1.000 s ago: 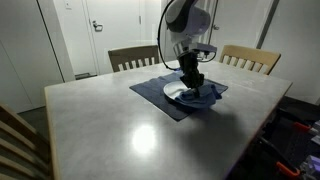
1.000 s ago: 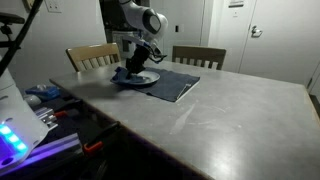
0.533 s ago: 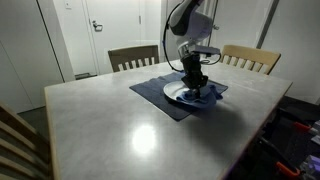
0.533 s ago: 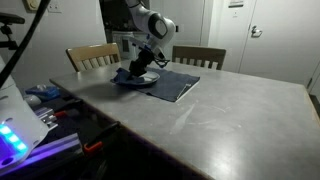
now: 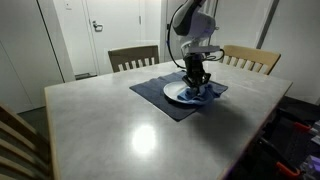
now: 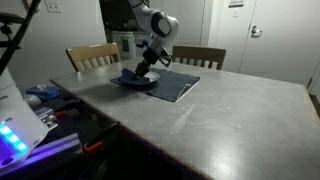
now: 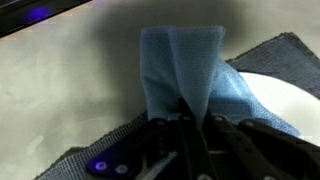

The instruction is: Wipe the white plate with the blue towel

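The white plate [image 5: 181, 95] lies on a dark navy placemat [image 5: 160, 95] at the far side of the table; in an exterior view the plate [image 6: 139, 81] sits near the table's corner. My gripper [image 5: 196, 85] stands over the plate, shut on the blue towel [image 5: 203, 92], which is pressed against the plate's surface. In the wrist view the blue towel [image 7: 185, 65] fans out from between my fingertips [image 7: 196, 112], covering part of the plate [image 7: 285, 100]. The towel [image 6: 131, 76] lies bunched on the plate under the gripper [image 6: 146, 68].
Two wooden chairs [image 5: 133, 57] [image 5: 250, 58] stand behind the table. The grey tabletop [image 5: 130, 130] stretches toward the near side. A cluttered stand with cables [image 6: 55, 110] sits beside the table edge. Doors and walls [image 5: 110, 25] lie beyond.
My gripper has slid with the towel across the plate, and the arm's wrist has shifted slightly; the plate and placemat stay in place.
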You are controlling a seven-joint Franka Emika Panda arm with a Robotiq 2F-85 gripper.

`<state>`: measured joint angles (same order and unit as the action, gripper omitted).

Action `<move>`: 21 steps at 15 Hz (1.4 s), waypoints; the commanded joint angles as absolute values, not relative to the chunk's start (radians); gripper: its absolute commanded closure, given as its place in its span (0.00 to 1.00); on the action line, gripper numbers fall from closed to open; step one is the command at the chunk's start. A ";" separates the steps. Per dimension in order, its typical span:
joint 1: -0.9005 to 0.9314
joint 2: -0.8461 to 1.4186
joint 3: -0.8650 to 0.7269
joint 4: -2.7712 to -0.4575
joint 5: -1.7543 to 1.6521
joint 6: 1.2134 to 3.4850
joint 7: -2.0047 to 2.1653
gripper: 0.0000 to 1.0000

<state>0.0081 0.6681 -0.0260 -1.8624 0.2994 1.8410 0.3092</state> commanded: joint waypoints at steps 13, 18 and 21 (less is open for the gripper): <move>0.162 0.651 -0.080 -1.864 0.050 2.245 0.612 0.97; 0.160 0.668 -0.061 -1.835 0.047 2.270 0.540 0.97; 0.155 0.667 -0.050 -1.822 0.043 2.255 0.457 0.97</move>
